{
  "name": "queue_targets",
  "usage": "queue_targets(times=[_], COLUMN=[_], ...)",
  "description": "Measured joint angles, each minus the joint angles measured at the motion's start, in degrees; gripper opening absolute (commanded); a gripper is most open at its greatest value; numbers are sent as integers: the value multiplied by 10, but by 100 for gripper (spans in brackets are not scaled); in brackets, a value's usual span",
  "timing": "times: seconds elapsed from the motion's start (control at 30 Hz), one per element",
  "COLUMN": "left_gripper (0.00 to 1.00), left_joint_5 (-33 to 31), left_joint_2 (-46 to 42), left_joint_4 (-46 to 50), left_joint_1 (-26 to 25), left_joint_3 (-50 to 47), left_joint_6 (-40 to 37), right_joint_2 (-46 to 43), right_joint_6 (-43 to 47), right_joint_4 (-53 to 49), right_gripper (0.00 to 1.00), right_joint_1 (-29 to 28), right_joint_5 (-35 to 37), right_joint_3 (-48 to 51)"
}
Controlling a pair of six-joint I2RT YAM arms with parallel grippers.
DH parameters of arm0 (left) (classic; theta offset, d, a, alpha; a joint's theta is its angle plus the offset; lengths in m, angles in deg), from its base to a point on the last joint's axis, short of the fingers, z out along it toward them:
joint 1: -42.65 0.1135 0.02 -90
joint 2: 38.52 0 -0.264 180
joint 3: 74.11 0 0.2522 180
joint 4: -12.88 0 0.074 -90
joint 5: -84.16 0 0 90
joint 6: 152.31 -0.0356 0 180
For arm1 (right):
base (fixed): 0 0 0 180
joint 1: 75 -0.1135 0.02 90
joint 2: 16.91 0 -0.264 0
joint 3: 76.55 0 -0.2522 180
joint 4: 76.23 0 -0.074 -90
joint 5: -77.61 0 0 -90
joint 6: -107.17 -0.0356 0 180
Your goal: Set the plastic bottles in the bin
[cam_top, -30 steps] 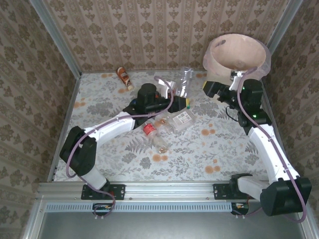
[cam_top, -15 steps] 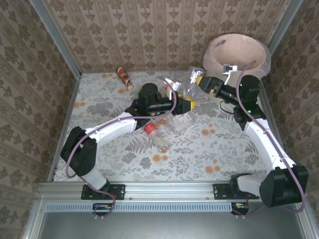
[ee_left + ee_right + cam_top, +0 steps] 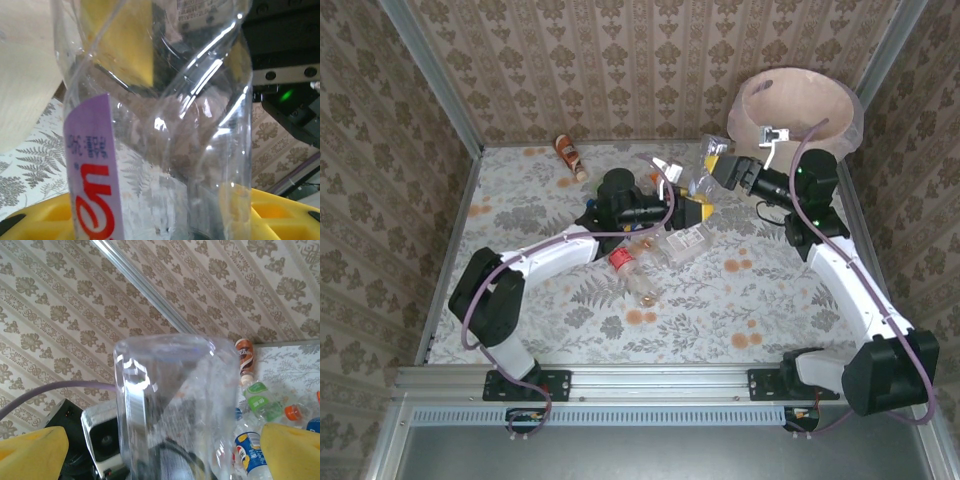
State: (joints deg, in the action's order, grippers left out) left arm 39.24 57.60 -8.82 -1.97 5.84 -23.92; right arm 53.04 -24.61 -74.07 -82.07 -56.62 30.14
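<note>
A clear crushed plastic bottle point(image 3: 696, 181) with a purple label hangs above the table's middle back. My left gripper point(image 3: 686, 203) is shut on it; the bottle point(image 3: 165, 125) stands between that gripper's yellow fingers point(image 3: 280, 210). My right gripper point(image 3: 709, 167) is open around the same bottle's other end point(image 3: 170, 410), with a gap to each yellow fingertip point(image 3: 292, 450). The bin point(image 3: 796, 106), a cream bucket with a pinkish liner, stands at the back right, behind the right gripper. More bottles lie on the table: a red-labelled one point(image 3: 623, 258) and a clear one point(image 3: 684, 241).
A brown bottle point(image 3: 570, 156) lies near the back wall on the left. A green-labelled bottle point(image 3: 262, 402) and a blue-labelled one point(image 3: 250, 452) lie below the grippers. Patterned walls and metal posts point(image 3: 430, 75) close the table in.
My right gripper has swung left from beside the bin to the bottle held by my left gripper and now surrounds its end. The left gripper has shifted slightly right with the bottle.
</note>
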Motion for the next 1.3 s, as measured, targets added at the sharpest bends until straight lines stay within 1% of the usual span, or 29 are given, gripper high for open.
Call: queue_targets(times=[0.03, 0.2, 0.27, 0.37, 0.53, 0.63, 0.73, 0.87, 0.97, 1.2, 1.3], left_gripper=[44, 44, 44, 44, 45, 52, 60, 82, 92, 100, 100], left_joint_5=[2, 10, 13, 14, 12, 12, 9, -10, -36, -118, -163], left_joint_2=[2, 7, 7, 7, 7, 7, 7, 5, -5, -85, -126], left_joint_4=[0, -5, -9, -10, -5, -5, 2, 32, 62, 108, 125], left_joint_1=[-1, -5, -5, -5, -3, -3, -3, -3, -3, 2, 7], left_joint_3=[0, 0, 1, 1, 1, 1, 4, 5, 4, -37, -61], left_joint_6=[0, 0, -1, -1, -1, -1, -3, -9, -15, -36, -45], right_joint_2=[5, 14, 16, 22, 26, 26, 26, 31, 34, 49, 64], right_joint_6=[0, 11, 16, 25, 30, 37, 45, 71, 94, 142, 170], right_joint_4=[-4, -18, -27, -44, -59, -73, -89, -123, -156, -212, -237], right_gripper=[97, 74, 67, 60, 53, 49, 49, 48, 47, 45, 46], right_joint_1=[-2, -11, -12, -13, -15, -15, -16, -19, -20, -18, -14], right_joint_5=[0, 5, 12, 20, 24, 28, 35, 47, 67, 133, 169], right_joint_3=[-5, -24, -30, -39, -45, -52, -59, -80, -106, -179, -217])
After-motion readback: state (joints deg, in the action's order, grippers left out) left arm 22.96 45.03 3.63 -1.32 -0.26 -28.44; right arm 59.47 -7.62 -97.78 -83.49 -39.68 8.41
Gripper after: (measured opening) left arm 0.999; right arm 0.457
